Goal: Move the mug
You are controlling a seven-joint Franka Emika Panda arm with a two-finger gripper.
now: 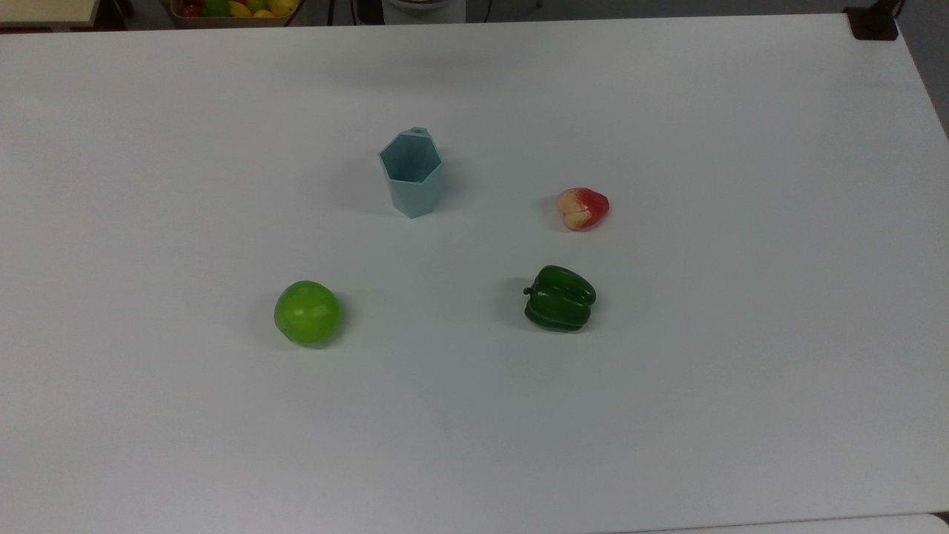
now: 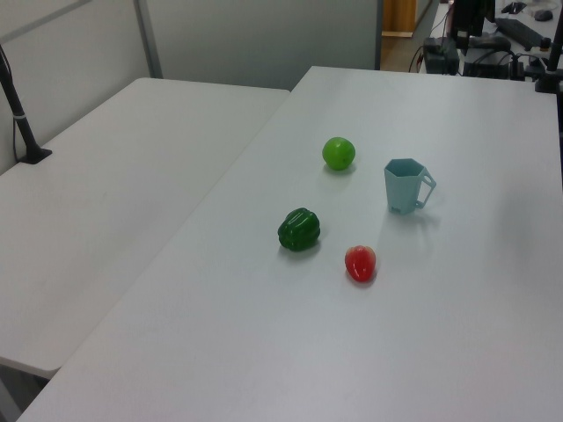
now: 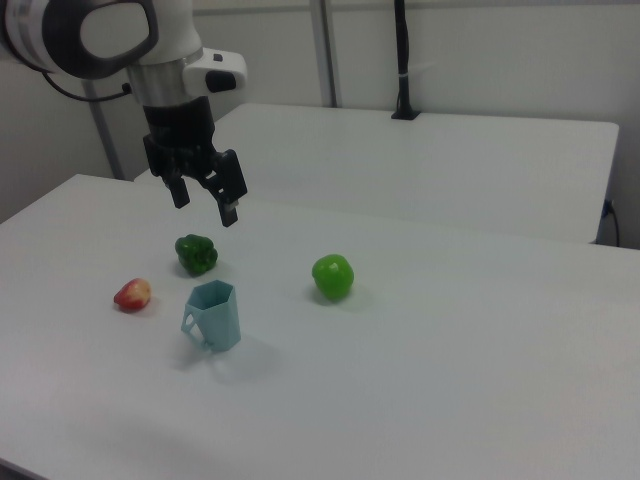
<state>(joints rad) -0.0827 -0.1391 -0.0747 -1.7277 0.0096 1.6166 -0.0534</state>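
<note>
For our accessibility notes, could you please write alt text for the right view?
A white robot arm's black gripper hangs open above a white table with a pale teal faceted mug standing upright. Around the mug lie a dark green bell pepper, a red-and-yellow fruit and a bright green apple.

Pale teal-blue mug (image 1: pixel 412 174) (image 2: pixel 406 185) (image 3: pixel 214 315), hexagonal faceted sides tapering toward the base, angular handle at the rim, upright, open mouth up, empty, on the white tabletop (image 1: pixel 667 386)

End effector (image 3: pixel 207 202) hangs downward, fingers spread apart.
</note>
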